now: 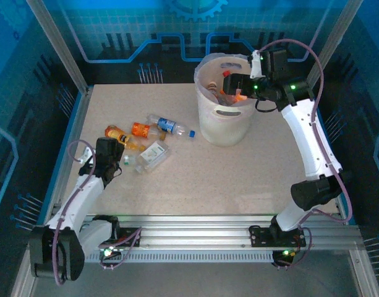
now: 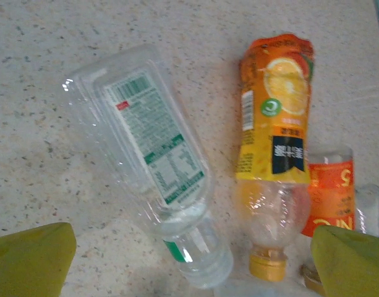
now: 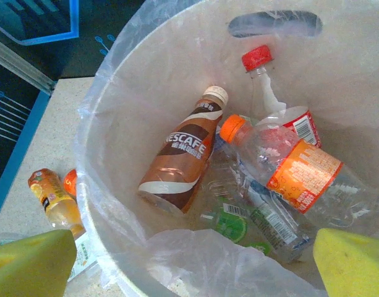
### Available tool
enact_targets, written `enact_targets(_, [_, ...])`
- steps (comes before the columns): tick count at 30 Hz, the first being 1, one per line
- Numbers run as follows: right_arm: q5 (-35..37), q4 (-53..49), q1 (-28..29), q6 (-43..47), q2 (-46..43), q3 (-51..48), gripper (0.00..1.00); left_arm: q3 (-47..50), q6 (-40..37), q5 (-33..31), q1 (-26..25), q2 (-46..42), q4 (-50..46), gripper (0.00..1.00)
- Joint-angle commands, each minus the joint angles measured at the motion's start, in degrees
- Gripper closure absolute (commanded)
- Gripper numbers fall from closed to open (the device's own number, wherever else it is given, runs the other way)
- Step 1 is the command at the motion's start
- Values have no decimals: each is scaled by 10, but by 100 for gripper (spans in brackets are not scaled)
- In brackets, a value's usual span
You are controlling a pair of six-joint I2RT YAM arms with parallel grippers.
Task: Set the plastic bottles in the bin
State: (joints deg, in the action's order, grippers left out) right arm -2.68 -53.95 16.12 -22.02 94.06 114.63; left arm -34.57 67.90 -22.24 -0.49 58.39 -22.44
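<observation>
Because the left gripper (image 2: 189,263) hangs wide open and empty over bunched bottles (image 1: 143,139) left of the bin (image 1: 225,127), closing may pinch two or squirt the clear bottle (image 2: 155,161) aside, while the right gripper (image 3: 189,263), also open and empty, hovers above the bin.

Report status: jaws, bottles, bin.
Left gripper jaws open over clear bottle on table. Right gripper jaws open above bin. Bottles in bin; several on table. Nothing in the way.
</observation>
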Motion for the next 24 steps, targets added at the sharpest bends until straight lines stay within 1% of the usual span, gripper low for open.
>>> enact_targets(1, [-15,10,8,3,-13,-10,0,-20,17,10,17,23,-8,1])
enact_targets(6, [-16,14,13,4,-16,-17,0,-21,19,23,38,56,14,1])
enact_targets(16, [-15,25,17,1,-17,-29,0,-28,19,39,65,122,52,1])
enact_targets(24, [-10,26,22,1,-16,-34,0,-41,20,47,76,174,73,1])
